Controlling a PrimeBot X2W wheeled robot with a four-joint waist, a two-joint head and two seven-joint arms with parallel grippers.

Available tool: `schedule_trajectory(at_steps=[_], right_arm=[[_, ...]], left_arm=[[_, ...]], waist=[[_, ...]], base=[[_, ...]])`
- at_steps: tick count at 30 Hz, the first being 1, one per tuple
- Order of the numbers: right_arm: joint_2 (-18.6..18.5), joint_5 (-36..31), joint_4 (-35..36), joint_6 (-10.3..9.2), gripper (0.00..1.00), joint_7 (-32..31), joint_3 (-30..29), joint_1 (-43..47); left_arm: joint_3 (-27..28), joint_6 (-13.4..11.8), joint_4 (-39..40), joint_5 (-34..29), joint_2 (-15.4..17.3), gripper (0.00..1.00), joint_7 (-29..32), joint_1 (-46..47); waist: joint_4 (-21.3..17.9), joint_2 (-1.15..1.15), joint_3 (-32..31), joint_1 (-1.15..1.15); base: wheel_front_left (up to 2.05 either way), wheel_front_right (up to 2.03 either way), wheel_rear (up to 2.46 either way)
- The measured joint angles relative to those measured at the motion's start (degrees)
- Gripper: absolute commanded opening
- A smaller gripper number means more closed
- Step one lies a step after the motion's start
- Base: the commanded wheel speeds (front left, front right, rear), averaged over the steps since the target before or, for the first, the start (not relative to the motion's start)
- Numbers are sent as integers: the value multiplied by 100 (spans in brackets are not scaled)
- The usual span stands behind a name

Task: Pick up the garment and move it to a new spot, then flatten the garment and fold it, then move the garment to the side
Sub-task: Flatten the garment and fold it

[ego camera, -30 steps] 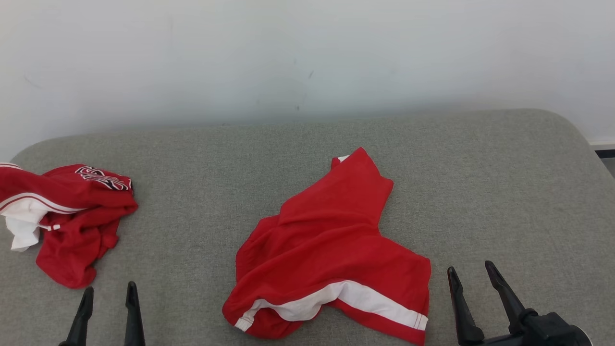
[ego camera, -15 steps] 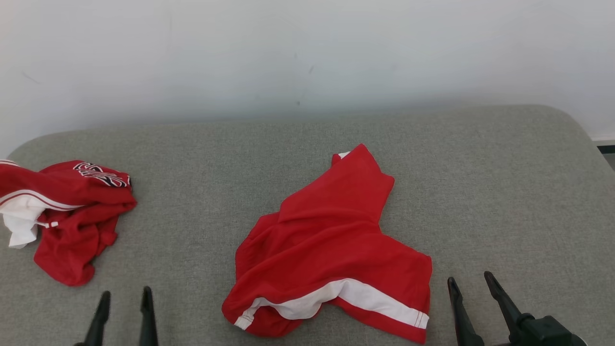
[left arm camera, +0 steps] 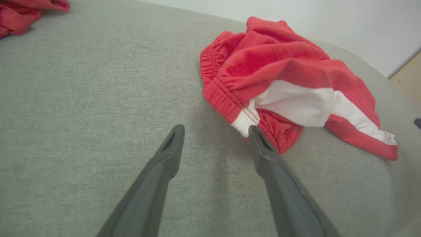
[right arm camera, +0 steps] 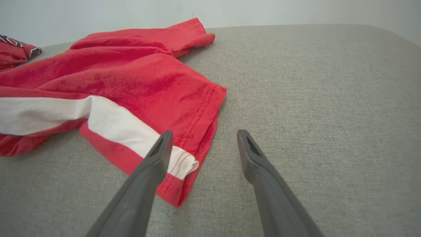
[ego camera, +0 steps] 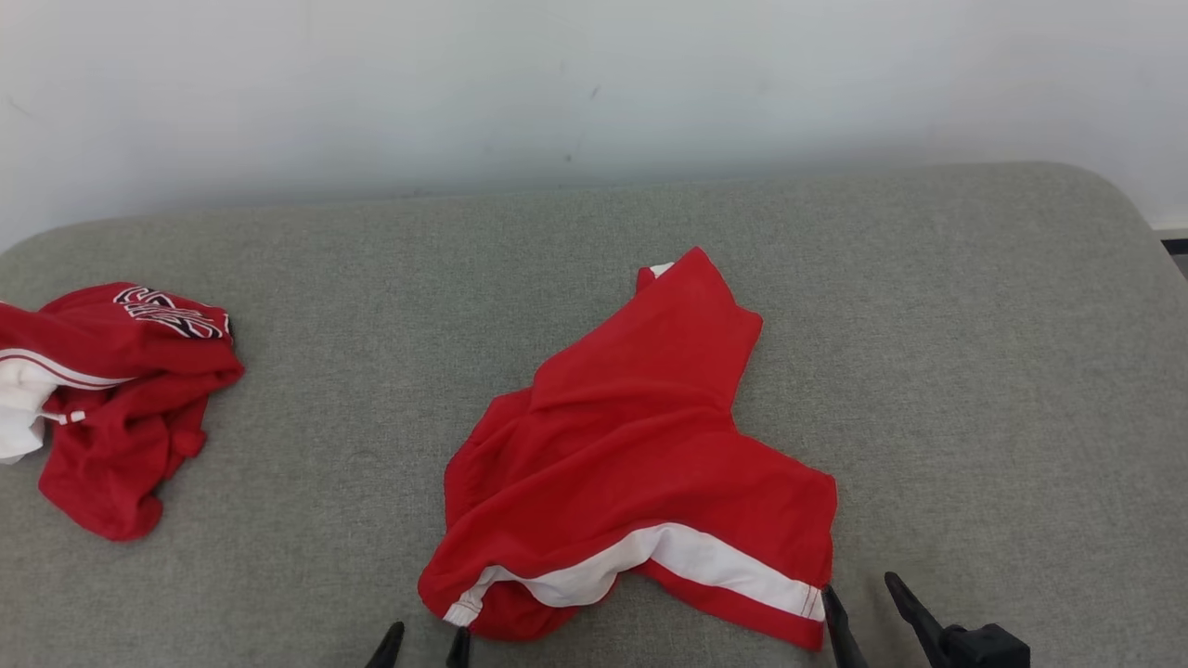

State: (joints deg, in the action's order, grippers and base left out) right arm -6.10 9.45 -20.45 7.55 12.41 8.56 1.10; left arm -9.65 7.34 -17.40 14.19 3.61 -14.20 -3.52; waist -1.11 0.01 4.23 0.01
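Reaching low with fingers spread and empty, the left claw (ego camera: 424,647) and right claw (ego camera: 861,594) flank the near corners of the red garment (ego camera: 631,464), by the tabletop's (ego camera: 974,325) front edge. It lies rumpled mid-tabletop (neither flat nor folded), so flattening, folding and the move aside look undone.

Head view: high, faces forward and down over grey fabric-covered pad (ego camera: 974,371) to white wall (ego camera: 594,83) behind far edge; mid distance, full width seen.
Left wrist view: low, close, looks along left fingers (left arm camera: 171,148) at waistband end of red shorts with white stripe (left arm camera: 279,65).
Right wrist view: low, close, looks along right fingers (right arm camera: 159,154) at shorts' hem corner.
All views share shorts, plus crumpled red-and-white garment (ego camera: 121,399) at pad's left edge.
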Motion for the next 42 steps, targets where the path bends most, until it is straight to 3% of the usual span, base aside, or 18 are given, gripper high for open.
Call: schedule_trajectory(at_steps=[7, 16, 17, 18, 19, 27, 33, 42], right_arm=[[30, 138, -781, 0, 100, 130, 344, -354], [99, 413, -1506, 0, 100, 250, 773, -800], [104, 456, -1572, 0, 44, 258, 834, -849], [104, 503, -1600, 0, 5, 263, 882, -894], [107, 521, -1615, 0, 0, 272, 911, -938], [35, 563, -1004, 0, 0, 271, 761, -924], [-63, 539, -261, 0, 0, 271, 566, -853], [-253, 643, 129, 0, 0, 272, 608, -1297]], left_arm=[[-597, 9, -801, 322, 35, 100, -70, 546], [-632, 9, -872, 579, 31, 100, -77, 922], [-656, 9, -892, 595, 30, 67, -77, 937], [-683, 9, -920, 613, 30, 27, -77, 949], [-705, 11, -932, 620, 26, 0, -77, 953], [-650, 16, -570, 667, 48, 0, -79, 882], [-515, 16, 51, 666, 234, 0, -79, 927], [-527, 16, 500, 650, 577, 0, -87, 1526]], waist=[[-45, 0, 169, 0], [-54, 0, 290, 0], [-58, 0, 298, 0], [-62, 0, 302, 0], [-66, 0, 303, 0], [-68, -1, 272, -1], [-88, 0, 265, -1], [-243, -1, 264, -1]], base=[[0, 0, 0], [0, 0, 0], [0, 0, 0], [0, 0, 0], [0, 0, 0], [0, 0, 0], [0, 0, 0], [0, 0, 0]])
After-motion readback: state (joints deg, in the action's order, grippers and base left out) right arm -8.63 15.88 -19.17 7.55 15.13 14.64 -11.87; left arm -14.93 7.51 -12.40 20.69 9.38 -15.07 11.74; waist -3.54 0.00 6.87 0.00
